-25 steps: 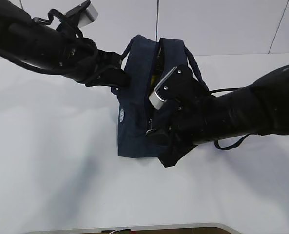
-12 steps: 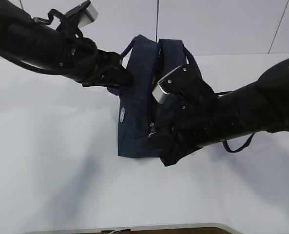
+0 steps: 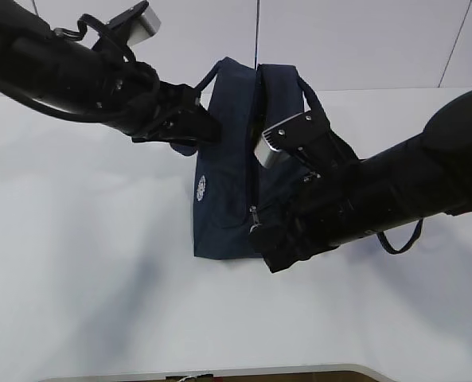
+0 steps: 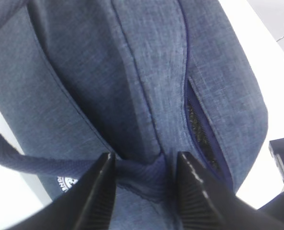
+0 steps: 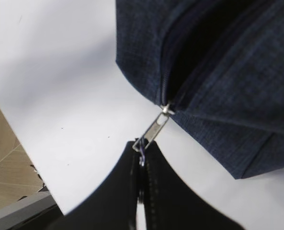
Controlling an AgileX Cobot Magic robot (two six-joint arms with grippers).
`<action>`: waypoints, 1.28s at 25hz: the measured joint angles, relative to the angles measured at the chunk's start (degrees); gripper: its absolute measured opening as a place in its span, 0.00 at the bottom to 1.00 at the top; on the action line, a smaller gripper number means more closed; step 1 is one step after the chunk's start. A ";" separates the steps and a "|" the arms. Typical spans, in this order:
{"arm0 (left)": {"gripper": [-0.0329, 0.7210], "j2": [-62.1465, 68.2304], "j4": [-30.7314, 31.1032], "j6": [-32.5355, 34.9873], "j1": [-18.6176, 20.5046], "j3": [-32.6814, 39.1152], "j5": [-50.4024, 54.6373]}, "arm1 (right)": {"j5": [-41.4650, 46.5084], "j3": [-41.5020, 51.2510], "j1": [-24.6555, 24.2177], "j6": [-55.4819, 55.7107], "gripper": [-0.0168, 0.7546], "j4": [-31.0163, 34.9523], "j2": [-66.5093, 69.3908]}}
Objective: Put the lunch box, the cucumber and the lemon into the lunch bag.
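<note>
Lunch bag: a boxy dark navy fabric bag, sitting on the white table near the middle of the exterior view, with its small white round logo facing the left side of that view.
Bag opening: the zipper line is running down the middle of the bag's top; in the left wrist view a short stretch is gaping narrowly, showing only a dark interior.
Bag contents: cannot tell; the lunch box, the cucumber and the lemon are not showing in any current view, and what lies inside is hidden by fabric.
Zipper pull: a metal tab hanging off the slider at the bag's near end, stretching taut toward the right gripper.
Handles: one loop handle is arching over the top of the bag on the right side; another strap is crossing the lower left of the left wrist view.
Right gripper: its jaws are pressing together on the ring at the end of the zipper pull, just off the bag's near lower corner.
Left gripper: its two ribbed fingers are standing apart on either side of a fold of the bag's fabric, at the bag's far upper edge on the left.
Arms: both black arms are reaching in from opposite sides, the left from the upper left, the right from the right edge.
Table: white surface, bearing the bag.
</note>
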 joint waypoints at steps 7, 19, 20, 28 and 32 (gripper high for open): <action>0.62 -0.82 0.08 0.68 0.00 0.00 1.86 | 1.03 0.00 0.00 0.82 0.03 -1.00 -1.34; 0.63 -8.50 0.90 6.04 1.41 0.00 5.63 | 1.74 0.00 0.00 2.25 0.03 -1.35 -1.34; 0.63 -8.59 1.05 6.70 1.41 0.00 6.33 | 1.83 0.00 0.00 2.25 0.03 -1.35 -1.34; 0.63 -8.59 0.84 10.86 1.41 3.93 7.82 | 1.96 0.00 0.00 2.74 0.03 -1.39 -1.34; 0.63 -8.76 -3.21 16.34 1.41 6.91 7.81 | 1.96 0.00 0.00 2.98 0.03 -1.39 -1.34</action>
